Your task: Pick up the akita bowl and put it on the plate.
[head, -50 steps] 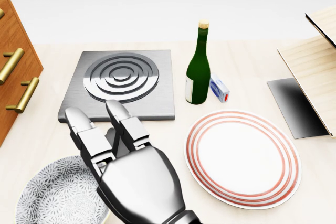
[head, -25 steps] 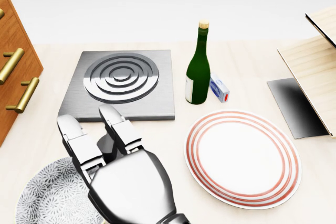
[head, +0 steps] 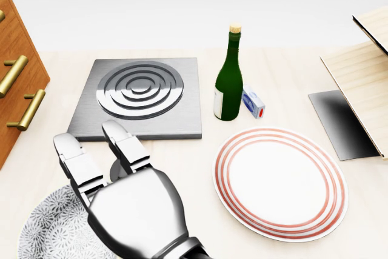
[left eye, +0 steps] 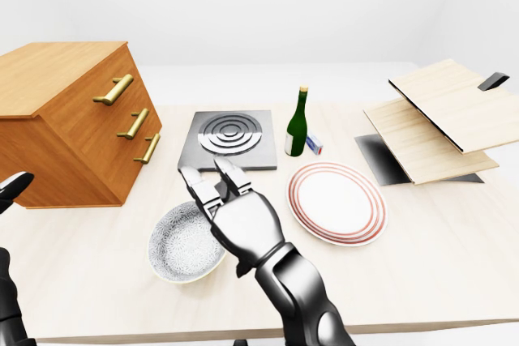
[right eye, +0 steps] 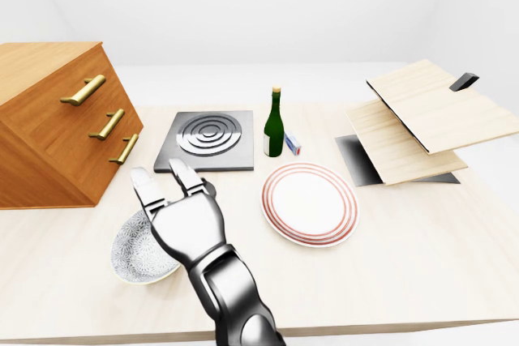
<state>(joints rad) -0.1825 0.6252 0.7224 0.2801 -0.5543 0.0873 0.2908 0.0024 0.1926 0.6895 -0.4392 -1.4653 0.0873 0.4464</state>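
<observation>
The akita bowl (left eye: 182, 245), white with a fine grey pattern, stands on the light wooden table at the lower left of the head view. My silver right hand (head: 91, 144) hovers over the bowl's right rim. Its fingers are stretched out and open, pointing toward the view's top, and they hold nothing. It hides much of the bowl in the head view. The white plate (head: 280, 183) with red rings lies to the right of the hand, with nothing on it. A dark piece of my left hand (left eye: 12, 188) shows at the left edge of the left-eye view, far from the bowl.
A grey burner plate (head: 140, 92) lies above the hand, with a green wine bottle (head: 229, 77) and a small white box (head: 253, 102) to its right. A wooden drawer cabinet (left eye: 73, 119) stands at the left. Tilted wooden boards (left eye: 438, 115) stand at the right.
My right hand has slid left and lower in the head view, covering more of the bowl. Nothing else has moved, and the camera is still.
</observation>
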